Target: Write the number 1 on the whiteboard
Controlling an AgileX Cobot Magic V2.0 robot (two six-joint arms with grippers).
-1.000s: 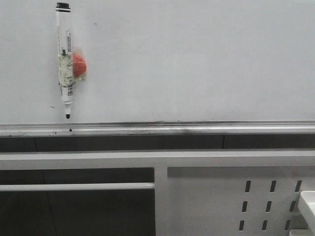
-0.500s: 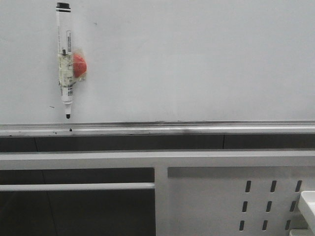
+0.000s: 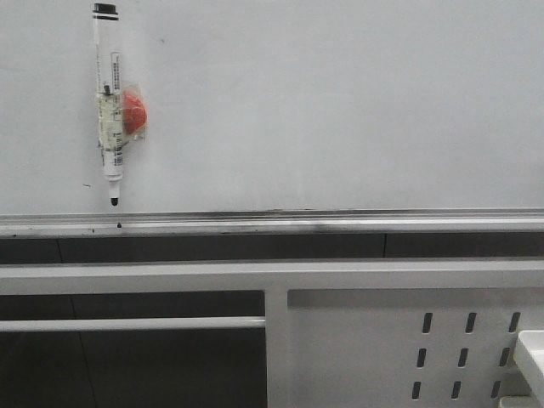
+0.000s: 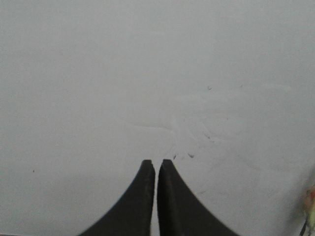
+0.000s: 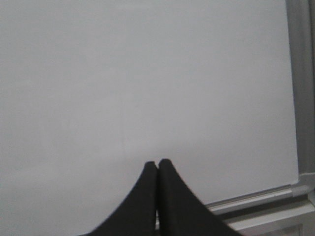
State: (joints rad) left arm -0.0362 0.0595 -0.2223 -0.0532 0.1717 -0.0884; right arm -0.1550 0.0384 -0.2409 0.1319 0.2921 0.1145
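Marker (image 3: 110, 106) upright on whiteboard (image 3: 340, 102), nearer left end effector (image 4: 153, 164); both it and right end effector (image 5: 157, 164) closed, empty.

My right gripper (image 5: 157, 165) faces the whiteboard (image 5: 138, 88), its two dark fingers (image 5: 170, 196) pressed together at the tips with nothing between them. The white surface I see is plain and unmarked. A metal frame (image 5: 300, 88) runs along one edge and meets another strip at a corner (image 5: 305, 184).
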